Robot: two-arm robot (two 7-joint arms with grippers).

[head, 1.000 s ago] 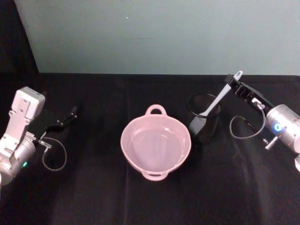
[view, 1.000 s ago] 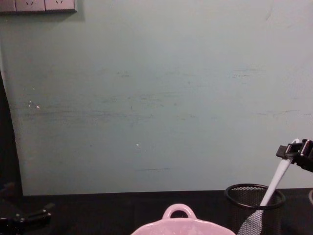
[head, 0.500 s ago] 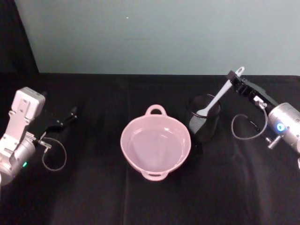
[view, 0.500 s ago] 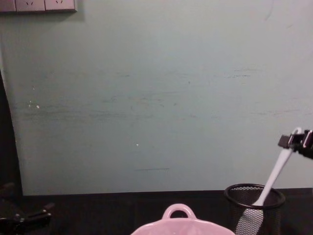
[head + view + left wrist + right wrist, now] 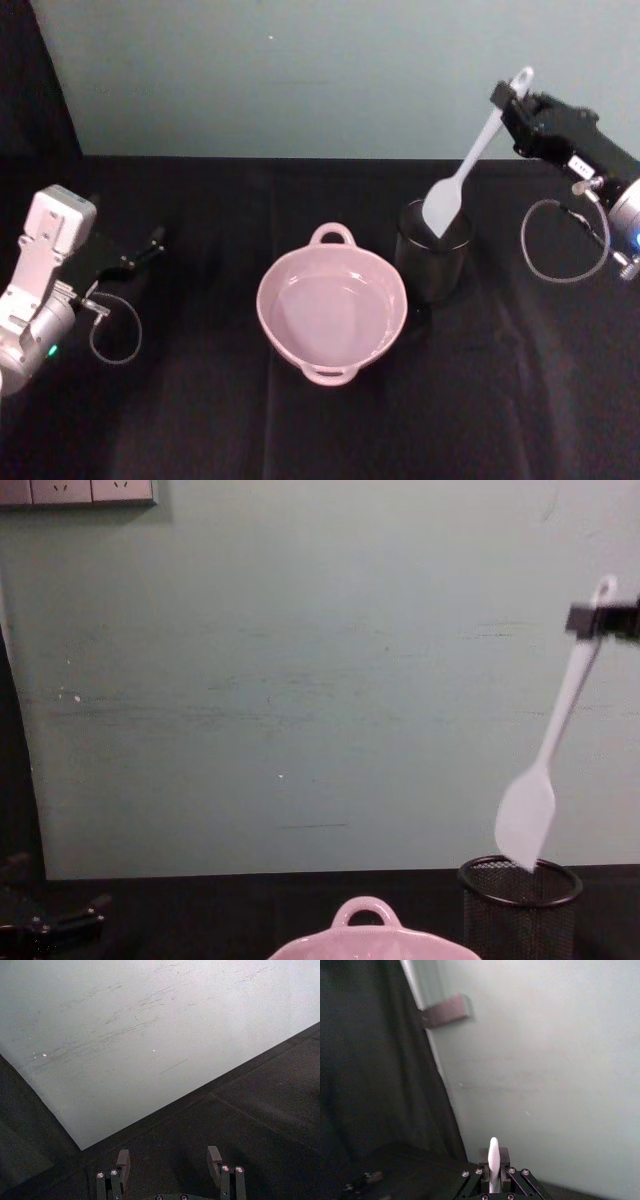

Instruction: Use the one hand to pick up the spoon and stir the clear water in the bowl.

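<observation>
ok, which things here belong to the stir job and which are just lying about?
Job: right gripper, fingers shut on the spoon; pink bowl.
Lying about: black mesh cup, right of the bowl; left gripper, open, parked far left.

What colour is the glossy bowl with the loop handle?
The glossy bowl is pale pink, clearest in the head view.

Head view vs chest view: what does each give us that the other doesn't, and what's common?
Head view's extra: the bowl's whole basin with clear water, and the table in front. Chest view's extra: the wall sockets, and a side-on look at height, the spoon's blade tip about level with the mesh cup's rim. Shared: the right gripper shut on the spoon's handle end, the cup, the bowl's loop handle, the left gripper parked at the left.
</observation>
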